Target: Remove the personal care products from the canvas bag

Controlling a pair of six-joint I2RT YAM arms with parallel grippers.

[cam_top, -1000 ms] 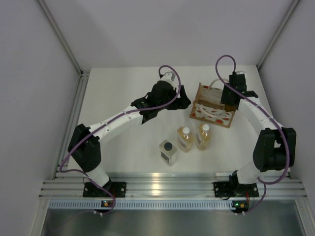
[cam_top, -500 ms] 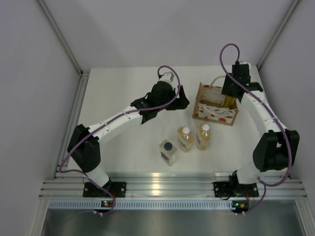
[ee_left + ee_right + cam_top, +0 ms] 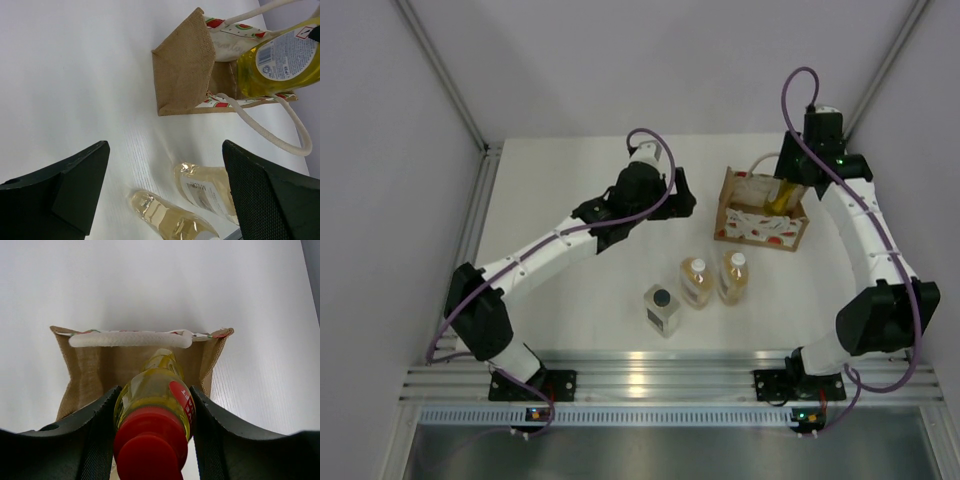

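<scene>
Bottles (image 3: 696,282) on surface (image 3: 570,180), near of canvas bag (image 3: 760,228): three of four. Yellow bottle (image 3: 280,65): clamped in right hand (image 3: 154,405), part-raised at bag mouth, last to set down. Left hand (image 3: 166,145): wide open, empty.

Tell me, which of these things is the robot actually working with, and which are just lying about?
Part of the job: canvas bag; yellow bottle, held by the right gripper over the bag; two amber bottles; square clear bottle.
Not in use: table; left gripper, open and empty.
</scene>
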